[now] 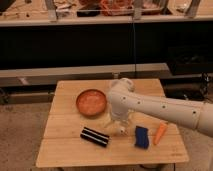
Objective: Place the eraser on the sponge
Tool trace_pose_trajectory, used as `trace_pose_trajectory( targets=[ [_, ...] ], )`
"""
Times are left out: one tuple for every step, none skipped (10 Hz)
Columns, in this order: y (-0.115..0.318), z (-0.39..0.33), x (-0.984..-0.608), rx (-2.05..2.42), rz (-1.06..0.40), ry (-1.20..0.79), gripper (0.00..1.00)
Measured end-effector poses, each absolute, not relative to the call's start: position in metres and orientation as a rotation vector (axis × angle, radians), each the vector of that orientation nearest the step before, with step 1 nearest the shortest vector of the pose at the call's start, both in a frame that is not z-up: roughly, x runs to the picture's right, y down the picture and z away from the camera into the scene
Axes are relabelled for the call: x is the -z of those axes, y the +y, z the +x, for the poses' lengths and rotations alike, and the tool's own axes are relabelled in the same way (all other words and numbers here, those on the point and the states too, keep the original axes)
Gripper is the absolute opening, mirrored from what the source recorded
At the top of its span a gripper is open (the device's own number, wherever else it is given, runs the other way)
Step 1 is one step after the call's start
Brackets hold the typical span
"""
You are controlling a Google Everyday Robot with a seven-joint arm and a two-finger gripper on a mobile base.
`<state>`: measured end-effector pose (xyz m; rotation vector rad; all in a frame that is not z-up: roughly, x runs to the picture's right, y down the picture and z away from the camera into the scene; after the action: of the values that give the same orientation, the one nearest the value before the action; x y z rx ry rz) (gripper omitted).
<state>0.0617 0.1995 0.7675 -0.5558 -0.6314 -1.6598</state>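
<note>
**Gripper low over the table between eraser and sponge**

The wooden table [62, 150] stands on a speckled floor in front of a long dark bench; the table's top is made of pale planks that run from left to right. Toward the left of the table, near the middle of its depth, sits a round orange bowl [91, 101]; it is upright, and what it holds cannot be made out. In front of the bowl and slightly to its right lies the eraser [95, 136], a black bar with thin white stripes; it lies flat on the wood at a slant, its right end nearer the front edge; nothing touches it.

Just right of the eraser the gripper [120, 128] hangs downward from the wrist, low over the table top and apart from the eraser; whether it is open or closed cannot be told, and it appears to carry nothing. The white arm [160, 107] bends above it and stretches away to the right edge of the view, crossing over the back right part of the table.

Right of the gripper lies the sponge [141, 136], a deep-blue block flat on the wood, near the front edge; its top is bare. Just beside the sponge, further right, lies the orange carrot [160, 133], slanted, its upper end under the arm.
</note>
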Motion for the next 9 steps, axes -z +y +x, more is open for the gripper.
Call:
trace_pose_trajectory(
  targets=[
    [0.201, 0.053, -0.768, 1.687, -0.553, -0.634, 0.8],
    [0.204, 0.051, -0.768, 1.708, -0.56, -0.633, 0.8],
    [0.209, 0.046, -0.769, 1.741, -0.567, -0.638, 0.8],
    [0.214, 0.041, -0.769, 1.763, -0.569, -0.646, 0.8],
    [0.218, 0.034, -0.769, 1.793, -0.57, -0.65, 0.8],
    [0.223, 0.025, -0.768, 1.829, -0.571, -0.658, 0.8],
    [0.227, 0.019, -0.769, 1.851, -0.569, -0.661, 0.8],
    [0.229, 0.018, -0.77, 1.861, -0.569, -0.662, 0.8],
    [0.234, 0.017, -0.773, 1.868, -0.569, -0.665, 0.8]
  ],
)
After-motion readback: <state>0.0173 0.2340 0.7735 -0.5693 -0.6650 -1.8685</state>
